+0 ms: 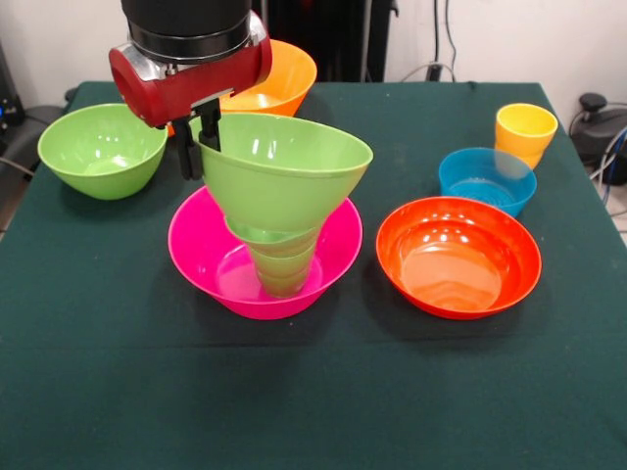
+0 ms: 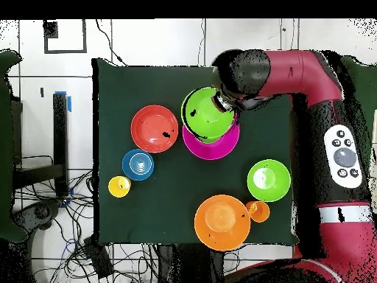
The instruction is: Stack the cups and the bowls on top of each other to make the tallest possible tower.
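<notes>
1. the step in hand looks like adding a large light green bowl point(image 1: 284, 171) to the tower point(image 1: 279, 245), which rises from the pink bowl point(image 1: 206, 259) just left of centre in the front view.
2. the gripper point(image 1: 199, 137) sits at the upper left of that bowl, its dark fingers point(image 1: 210, 132) straddling the rim, one inside and one outside, clamped on the bowl's wall.
3. the bowl is tilted, its mouth tipped toward the right of the frame, and rests on smaller green pieces nested upright in the pink bowl.
4. unused pieces: a second light green bowl point(image 1: 102, 149) at the left edge, an orange bowl point(image 1: 279, 78) at top centre behind the arm, a red-orange bowl point(image 1: 458, 255) at right, a blue bowl point(image 1: 487, 179) above it, and a yellow cup point(image 1: 525, 132) at upper right.
5. the overhead view shows a small orange cup point(image 2: 258, 211) beside the orange bowl.
6. next, i judge the bowl needs levelling and centring before release; let go while tilted, it could slide off or topple the stack.
</notes>
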`<action>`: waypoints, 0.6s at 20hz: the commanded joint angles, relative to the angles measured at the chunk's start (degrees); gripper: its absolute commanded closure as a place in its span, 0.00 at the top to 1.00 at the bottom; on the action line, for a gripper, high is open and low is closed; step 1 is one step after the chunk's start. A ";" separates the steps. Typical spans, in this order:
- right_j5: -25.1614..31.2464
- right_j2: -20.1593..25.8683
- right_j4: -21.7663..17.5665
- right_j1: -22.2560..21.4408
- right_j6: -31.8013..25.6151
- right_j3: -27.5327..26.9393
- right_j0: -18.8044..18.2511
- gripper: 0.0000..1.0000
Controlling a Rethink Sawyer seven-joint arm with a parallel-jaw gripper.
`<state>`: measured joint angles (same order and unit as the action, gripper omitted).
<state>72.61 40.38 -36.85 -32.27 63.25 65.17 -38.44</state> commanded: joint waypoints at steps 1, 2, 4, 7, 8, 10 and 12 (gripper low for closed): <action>-3.16 0.34 -2.43 1.69 -13.65 4.79 0.31 0.00; -3.36 0.35 -2.37 1.65 -13.65 4.98 0.25 0.00; -3.29 0.15 -2.46 1.50 -13.64 5.15 0.32 0.00; -3.07 -0.29 -2.71 1.17 -13.48 5.62 0.37 0.00; -2.98 -0.45 -2.74 1.03 -13.32 5.92 0.33 0.00; -3.46 -0.60 -2.63 0.50 -13.08 7.28 -0.22 0.00; -3.21 -0.79 -2.77 0.33 -12.97 7.41 -0.22 0.00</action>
<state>71.53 40.38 -36.85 -32.66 63.25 66.22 -38.53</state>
